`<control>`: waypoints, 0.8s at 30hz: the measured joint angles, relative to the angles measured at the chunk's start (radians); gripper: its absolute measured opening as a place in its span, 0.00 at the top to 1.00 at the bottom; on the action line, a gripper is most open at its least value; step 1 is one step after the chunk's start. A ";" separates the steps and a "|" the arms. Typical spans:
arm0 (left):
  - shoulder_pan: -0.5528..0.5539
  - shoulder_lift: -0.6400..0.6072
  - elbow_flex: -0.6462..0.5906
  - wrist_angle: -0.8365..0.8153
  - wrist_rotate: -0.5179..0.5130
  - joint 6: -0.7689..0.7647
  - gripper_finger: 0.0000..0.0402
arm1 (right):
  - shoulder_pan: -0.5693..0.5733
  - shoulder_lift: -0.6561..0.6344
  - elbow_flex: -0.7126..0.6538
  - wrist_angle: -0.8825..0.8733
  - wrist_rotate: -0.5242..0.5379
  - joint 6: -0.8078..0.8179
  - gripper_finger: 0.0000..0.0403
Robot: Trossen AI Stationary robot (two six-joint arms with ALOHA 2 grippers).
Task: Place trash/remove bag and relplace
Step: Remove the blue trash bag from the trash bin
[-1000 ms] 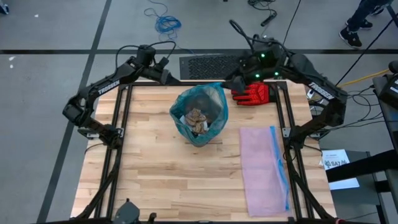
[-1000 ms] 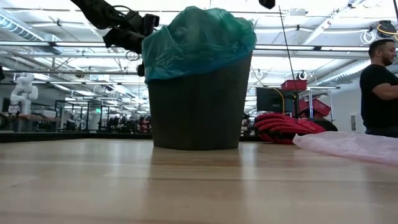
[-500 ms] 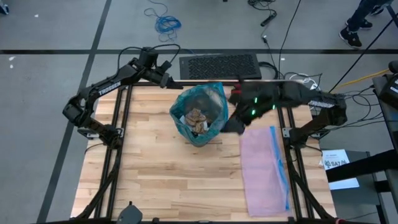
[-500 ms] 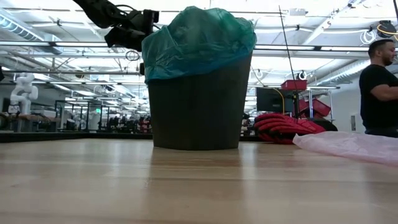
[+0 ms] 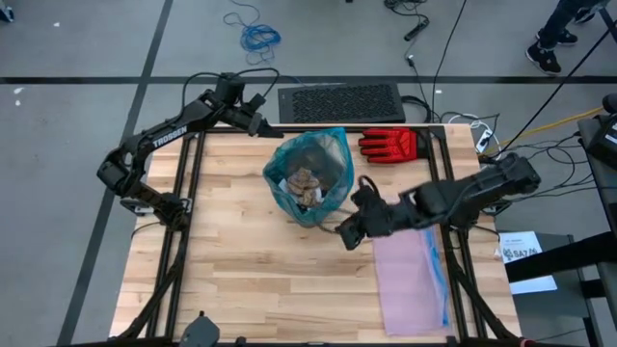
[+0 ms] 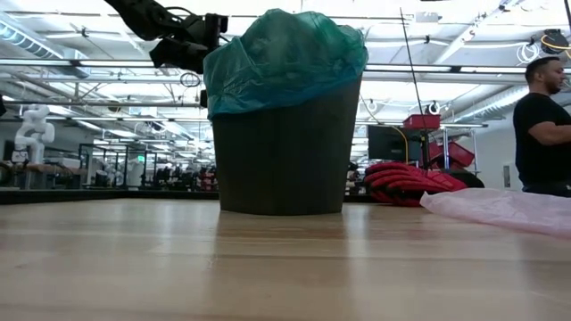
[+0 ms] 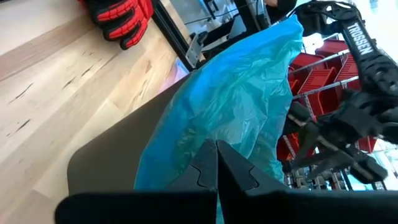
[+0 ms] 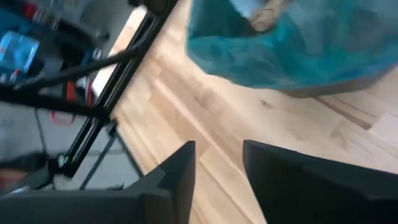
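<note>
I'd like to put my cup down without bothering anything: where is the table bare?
Bare wood runs left of the bin and along the near edge, left of the pink bag. It is crowded right of the bin: the right gripper, pink bag and red glove.

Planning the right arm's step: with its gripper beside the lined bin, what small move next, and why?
Probably ease the right gripper, jaws apart and empty, up to the teal-green plastic bin liner rim; trash already sits inside, so the liner likely comes out next.
</note>
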 joint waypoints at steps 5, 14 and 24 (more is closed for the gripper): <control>0.000 0.000 0.000 -0.002 0.003 -0.002 1.00 | 0.087 -0.053 -0.128 0.025 0.234 0.178 0.78; -0.003 -0.001 0.000 -0.001 0.003 -0.002 1.00 | 0.099 -0.109 -0.412 0.374 0.346 0.263 0.84; -0.003 -0.001 0.000 -0.003 0.003 -0.002 1.00 | 0.095 -0.112 -0.696 0.792 0.553 0.168 0.74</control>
